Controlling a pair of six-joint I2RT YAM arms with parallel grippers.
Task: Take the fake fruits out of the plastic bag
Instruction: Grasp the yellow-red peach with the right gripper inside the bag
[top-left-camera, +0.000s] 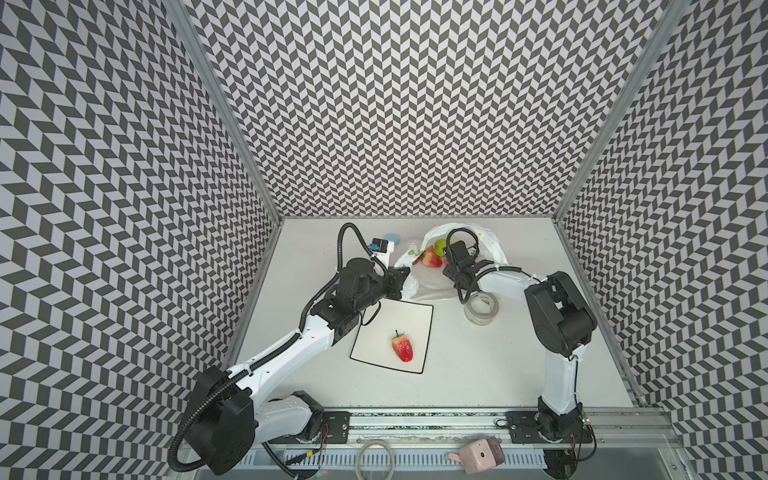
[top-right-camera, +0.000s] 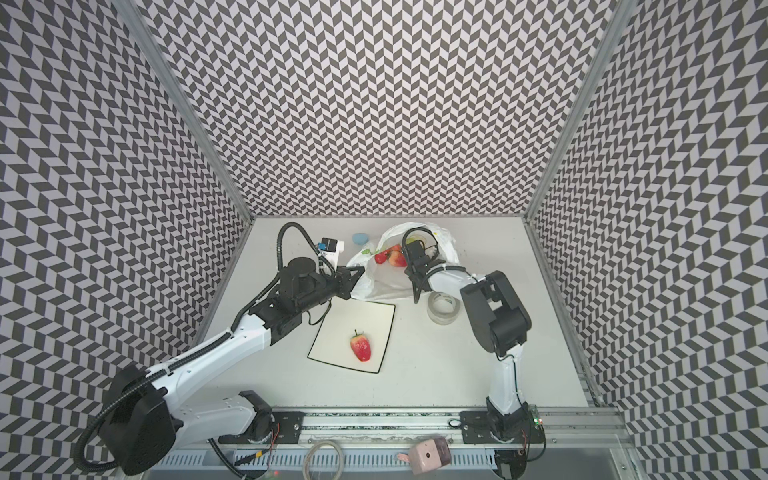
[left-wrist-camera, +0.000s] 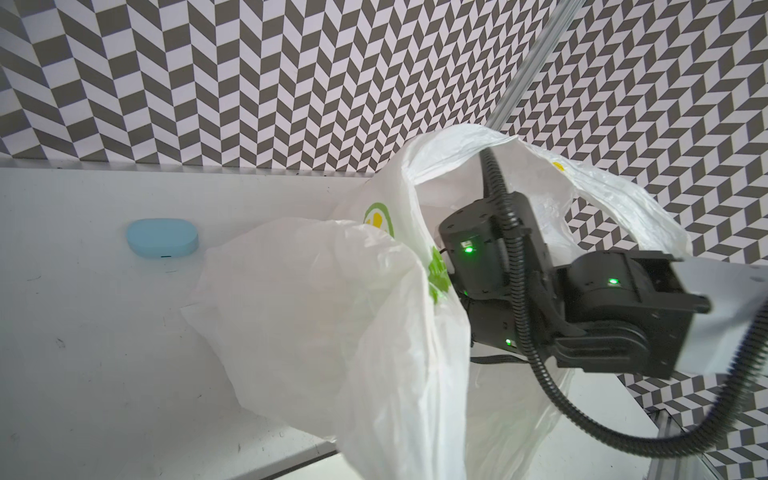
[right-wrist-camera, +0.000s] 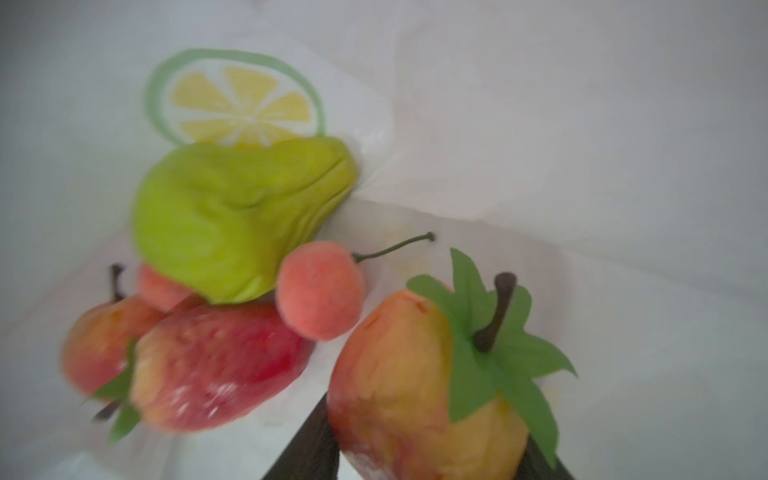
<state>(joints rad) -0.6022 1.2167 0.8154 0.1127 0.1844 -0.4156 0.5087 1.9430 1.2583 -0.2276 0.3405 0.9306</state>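
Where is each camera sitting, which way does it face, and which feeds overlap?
Top views: high over the front, looking down at the table; both arms show, left tool pinching the bag.
Left wrist: on the left arm, facing the bag's mouth and back wall; only the right arm shows.
Right wrist: inside the bag, facing the fruits; right tool grips a strawberry.
Shared: the bag in all; blue blob in left wrist and top views.
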